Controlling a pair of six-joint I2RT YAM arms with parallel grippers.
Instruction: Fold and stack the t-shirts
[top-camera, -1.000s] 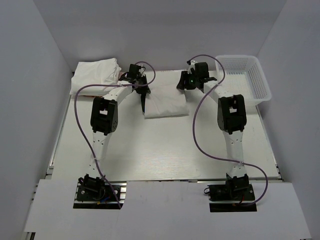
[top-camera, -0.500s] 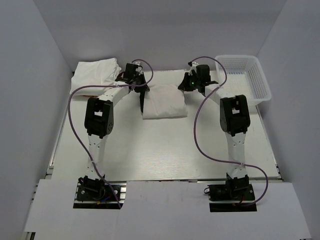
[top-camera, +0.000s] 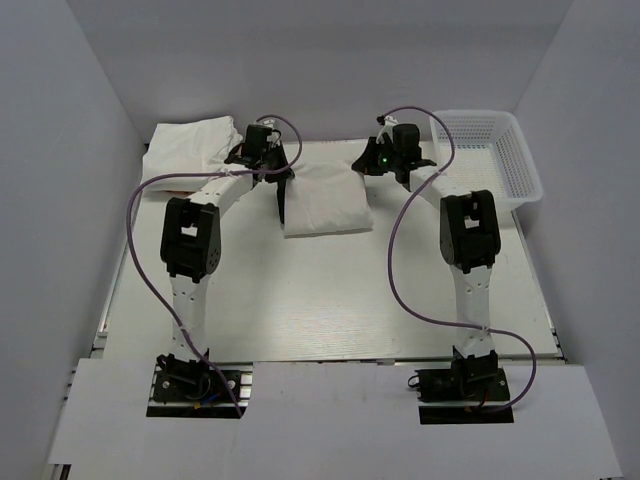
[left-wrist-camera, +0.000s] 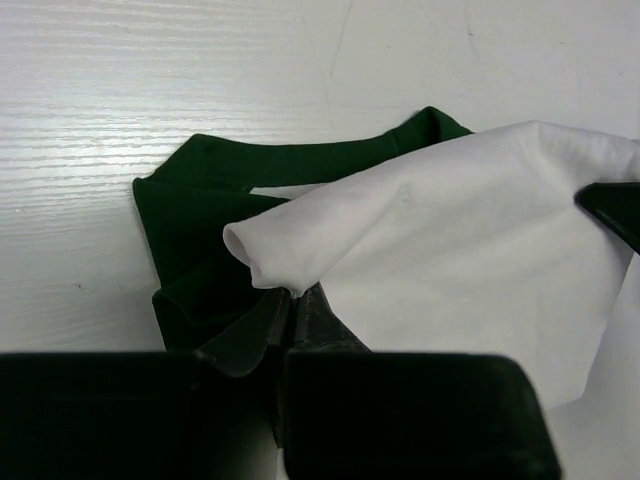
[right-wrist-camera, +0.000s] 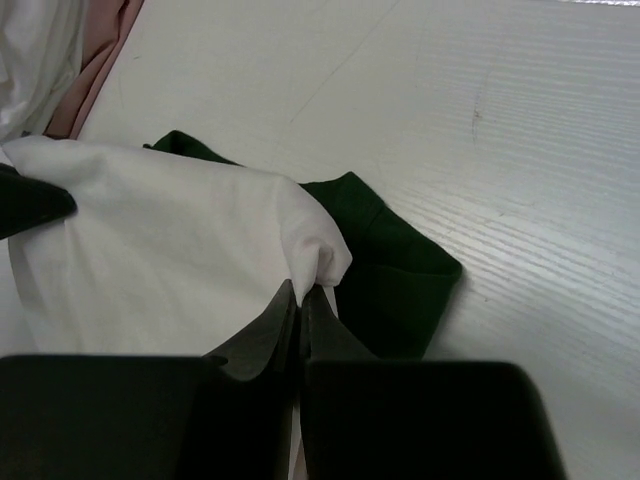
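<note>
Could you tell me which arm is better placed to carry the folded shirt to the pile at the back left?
Left, probably: both pinch the shirt, but the left gripper sits right beside the pile, the right gripper on the basket side.

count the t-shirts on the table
3: a green-sleeved tee mid-table, pinched by the left tool and right tool; a white tee bunched at the far-left corner; a pink tee showing at its edge. That pile may hide more.
</note>
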